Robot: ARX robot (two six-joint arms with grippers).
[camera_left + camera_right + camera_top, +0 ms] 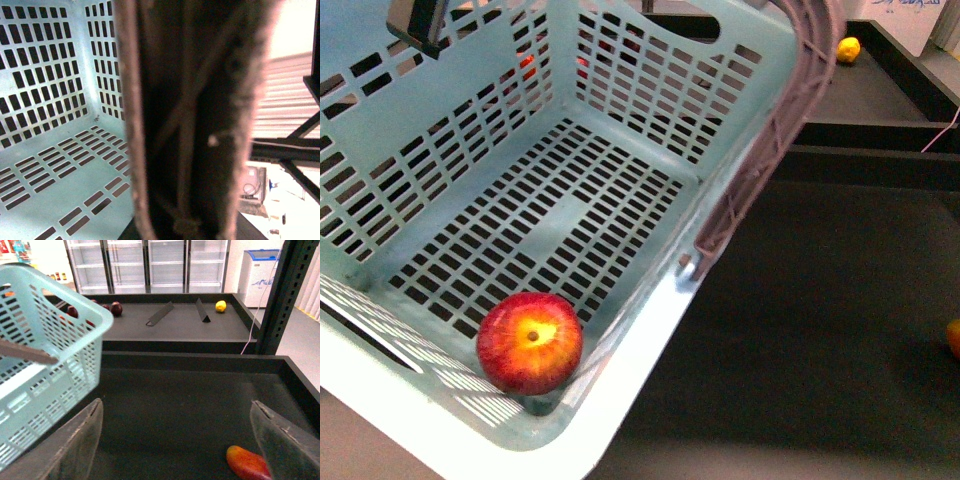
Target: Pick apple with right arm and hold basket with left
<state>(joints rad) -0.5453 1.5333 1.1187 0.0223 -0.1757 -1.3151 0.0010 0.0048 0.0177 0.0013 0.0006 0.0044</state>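
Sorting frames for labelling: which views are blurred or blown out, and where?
Left wrist view: the basket handle fills the middle, dark and out of focus, with blown-out brightness beside it. Front view: sharp on the apple. Right wrist view: the fingers of the right gripper are soft.

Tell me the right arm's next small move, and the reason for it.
Probably draw the right gripper back, leaving it open. The apple already lies in the low corner of the tilted basket, and the gripper is open and empty above the dark shelf. The handle fills the left wrist view, so holding the basket steady seems right.
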